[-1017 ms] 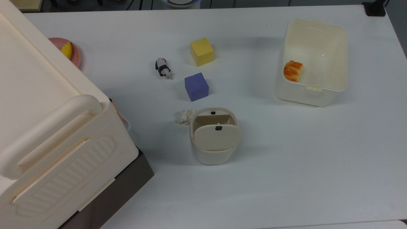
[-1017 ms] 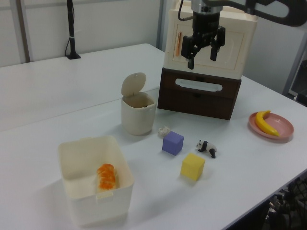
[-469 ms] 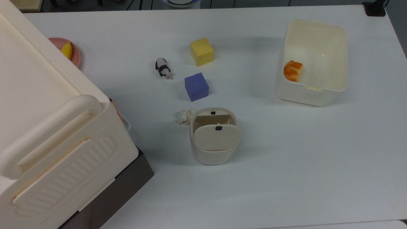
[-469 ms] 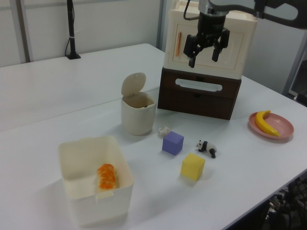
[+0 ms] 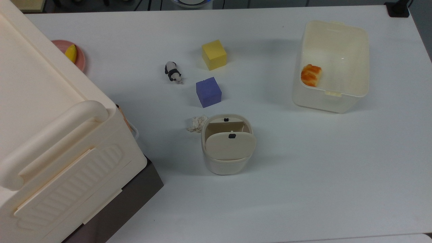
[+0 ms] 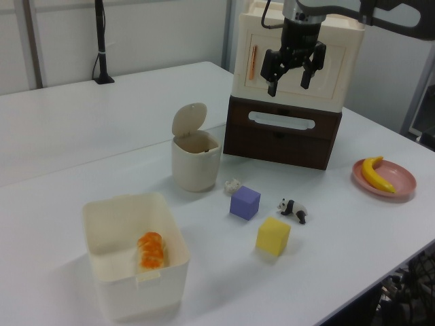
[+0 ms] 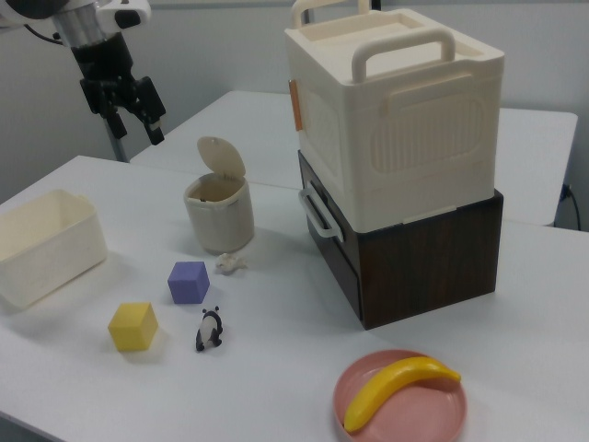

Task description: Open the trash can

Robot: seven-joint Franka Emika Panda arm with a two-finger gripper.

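The trash can (image 5: 225, 165) is a small cream bin near the table's middle, in the top view just below the blue cube. Its beige lid (image 5: 229, 147) with a small black button stands tilted up, and the inside lies open. In the left view the trash can (image 6: 196, 164) has its lid (image 6: 188, 119) raised at the back; the right view shows the trash can (image 7: 219, 219) the same way. My gripper (image 6: 287, 86) hangs high in the air, open and holding nothing, well above and to the left view's right of the can. In the right view my gripper (image 7: 138, 131) is up at the left.
A big cream ribbed box (image 5: 50, 141) sits on a brown drawer unit (image 6: 282, 132). A lidless tub (image 5: 351, 91) holds an orange food piece (image 5: 311, 75). Near the can lie crumpled paper (image 5: 196, 123), a blue cube (image 5: 208, 91), a yellow cube (image 5: 214, 54), a panda toy (image 5: 173, 72) and, farther off, a banana plate (image 7: 401, 402).
In the left view my gripper has hardly moved, still open. The can's lid stays raised.
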